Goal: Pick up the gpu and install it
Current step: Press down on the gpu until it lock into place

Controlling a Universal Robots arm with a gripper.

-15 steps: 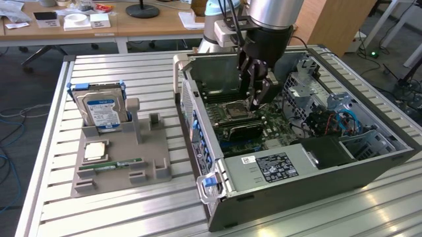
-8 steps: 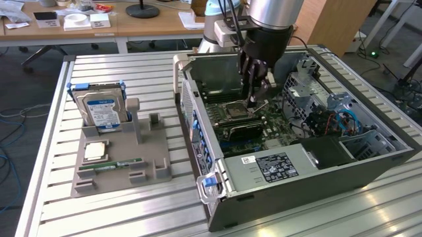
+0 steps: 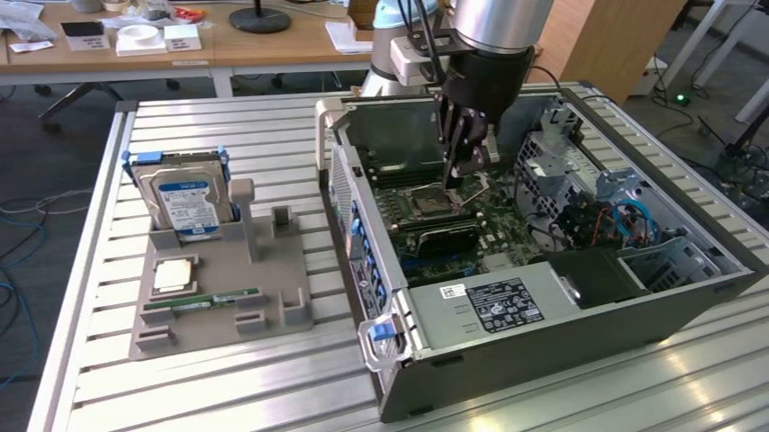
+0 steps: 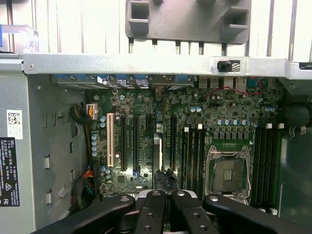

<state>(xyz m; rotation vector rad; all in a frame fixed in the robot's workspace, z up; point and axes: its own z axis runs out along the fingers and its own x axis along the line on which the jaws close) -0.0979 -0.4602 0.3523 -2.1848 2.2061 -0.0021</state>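
On a slatted metal table, at the exterior view's left, a blue-labelled hard drive is stood upright in a grey holder. In front of it a tan square chip and a narrow green memory stick are laid flat on the same holder. To the right, an open computer case is laid on its side, with the motherboard exposed and a labelled power supply at the near end. The gripper is lowered to about the case's rim, well above the board and beside the empty CPU socket. In the wrist view the gripper is seen with its fingers drawn close together over the expansion slots. Nothing is pinched. The gpu cannot be picked out with certainty.
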